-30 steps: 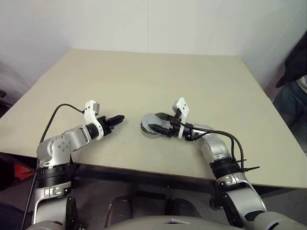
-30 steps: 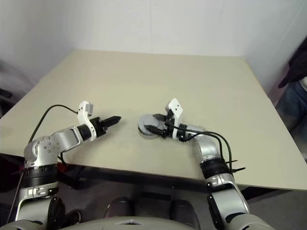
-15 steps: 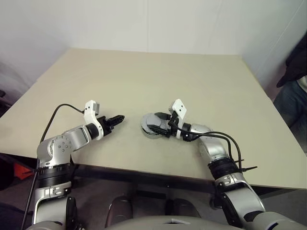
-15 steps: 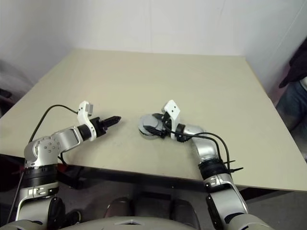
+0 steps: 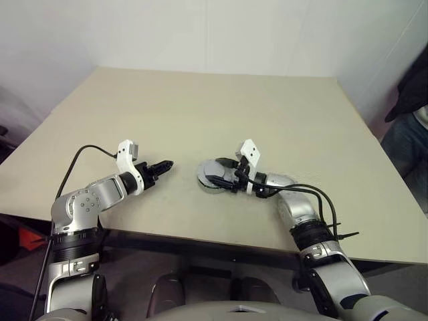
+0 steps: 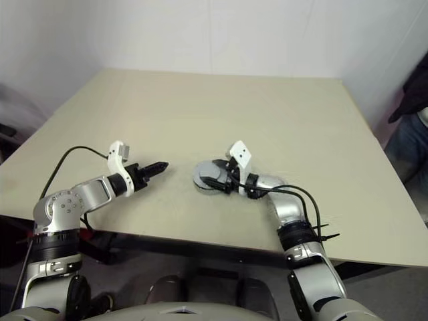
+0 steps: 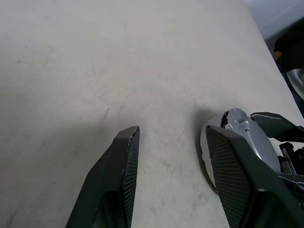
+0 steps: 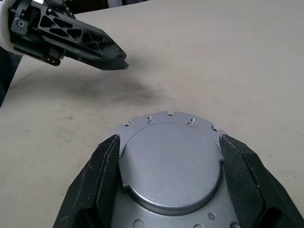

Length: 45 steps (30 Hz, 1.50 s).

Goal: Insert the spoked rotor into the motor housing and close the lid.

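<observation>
The motor housing point(image 5: 211, 178) is a round silver piece on the table, just right of centre. Its top point(image 8: 168, 166) is a flat silver plate with a notched rim and a raised round cap. I cannot tell whether that plate is the lid. The spoked rotor is hidden. My right gripper point(image 5: 212, 172) reaches in from the right. Its black fingers point(image 8: 107, 166) press on opposite edges of the housing, shut on it. My left gripper point(image 5: 167, 164) hovers low over the table, a short gap to the left of the housing point(image 7: 237, 128). It is open point(image 7: 171, 130) with nothing between its fingers.
The beige table point(image 5: 221, 107) runs back to a white wall, with its front edge close below both arms. A person in dark clothes point(image 5: 411, 90) stands past the table's right edge. A black cable point(image 5: 83, 157) loops from my left wrist.
My right wrist has rolled and dipped slightly while keeping its grip, and the housing now lies flatter on the table. The left gripper has not moved.
</observation>
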{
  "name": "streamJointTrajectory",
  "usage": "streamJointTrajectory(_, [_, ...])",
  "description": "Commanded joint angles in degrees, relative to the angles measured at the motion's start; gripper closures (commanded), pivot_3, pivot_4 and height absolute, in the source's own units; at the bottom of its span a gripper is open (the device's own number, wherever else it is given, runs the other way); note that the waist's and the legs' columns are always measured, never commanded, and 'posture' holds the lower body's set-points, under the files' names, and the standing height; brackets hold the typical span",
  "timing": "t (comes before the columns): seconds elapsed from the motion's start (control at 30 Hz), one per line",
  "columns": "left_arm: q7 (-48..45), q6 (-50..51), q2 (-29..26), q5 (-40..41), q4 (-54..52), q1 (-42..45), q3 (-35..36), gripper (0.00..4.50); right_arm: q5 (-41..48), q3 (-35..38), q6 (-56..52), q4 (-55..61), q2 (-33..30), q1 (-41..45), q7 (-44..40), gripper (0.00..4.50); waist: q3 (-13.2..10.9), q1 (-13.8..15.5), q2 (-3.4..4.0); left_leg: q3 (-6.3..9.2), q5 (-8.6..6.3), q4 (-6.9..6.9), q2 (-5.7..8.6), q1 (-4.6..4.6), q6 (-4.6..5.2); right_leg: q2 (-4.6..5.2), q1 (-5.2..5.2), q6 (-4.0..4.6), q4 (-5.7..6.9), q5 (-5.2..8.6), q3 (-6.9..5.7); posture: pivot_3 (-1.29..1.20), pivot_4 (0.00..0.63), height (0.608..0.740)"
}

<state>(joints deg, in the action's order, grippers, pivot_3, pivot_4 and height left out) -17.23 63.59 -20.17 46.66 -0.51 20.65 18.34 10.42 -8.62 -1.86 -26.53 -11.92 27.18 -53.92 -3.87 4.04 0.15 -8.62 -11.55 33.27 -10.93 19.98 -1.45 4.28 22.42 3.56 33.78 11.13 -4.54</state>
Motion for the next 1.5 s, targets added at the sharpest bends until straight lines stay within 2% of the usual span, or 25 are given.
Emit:
streamJointTrajectory(0.03, [-0.31,-0.48,-0.58,0.44,-1.86,0.90,0.87,2.16,-0.69,-0.52,0.84,-2.14,-0.37,-0.02,-0.87,1.30,0.00,0.01,0.00,0.00,0.00,0.00,0.00,-0.02,0.00,0.00,-0.04,-0.01,-0.01,0.00,0.00,0.00,0.000,0.740])
streamJointTrajectory(0.5, [-0.39,-0.59,-0.56,0.38,-1.83,1.11,0.71,2.16,-2.00,-0.78,1.81,-5.06,-0.76,0.62,-0.73,1.30,0.03,0.03,-0.04,0.00,0.00,0.01,0.00,-0.03,0.00,0.00,-0.20,-0.01,-0.01,0.01,-0.01,0.00,0.000,0.740])
streamJointTrajectory(0.67, [-0.20,-0.42,-0.56,0.56,-2.18,1.11,0.90,2.16,-3.41,-1.41,3.31,-7.21,-0.83,1.04,0.10,1.30,0.06,0.01,-0.07,0.02,0.01,0.01,0.00,-0.20,-0.02,0.00,-0.37,-0.32,0.00,0.19,-0.01,0.00,0.000,0.740])
streamJointTrajectory(0.87, [-0.11,-0.45,-0.45,0.59,-2.28,1.15,0.94,2.16,-5.97,-2.42,6.45,-10.48,-0.92,2.25,3.18,1.30,0.11,-0.02,-0.13,0.02,0.03,0.01,-0.01,-0.38,-0.05,0.00,-0.50,-0.35,0.00,0.20,-0.01,0.00,0.000,0.740])
streamJointTrajectory(1.23, [0.07,-0.35,0.09,0.95,-2.27,1.57,1.03,2.16,-6.22,-2.95,7.32,-11.22,-1.10,2.57,3.20,1.30,0.13,-0.03,-0.17,0.08,0.04,0.01,0.00,-0.88,-0.06,0.01,-0.87,-0.39,-0.04,0.22,0.00,0.00,0.000,0.740])
streamJointTrajectory(1.47, [3.87,0.76,10.86,4.69,3.40,9.60,1.57,2.16,-6.04,-3.09,6.26,-9.91,-1.30,2.25,2.97,1.30,0.14,0.00,-0.19,0.06,0.04,0.01,0.02,-0.86,-0.06,0.02,-0.94,-0.39,-0.12,0.22,0.00,0.00,0.000,0.740])
streamJointTrajectory(1.5, [4.11,0.34,12.98,4.68,5.83,11.58,1.23,2.34,-6.04,-3.19,6.05,-9.63,-1.28,2.20,2.96,1.30,0.14,0.00,-0.19,0.06,0.04,0.01,0.02,-0.85,-0.06,0.02,-0.94,-0.39,-0.13,0.22,0.00,0.00,0.000,0.740])
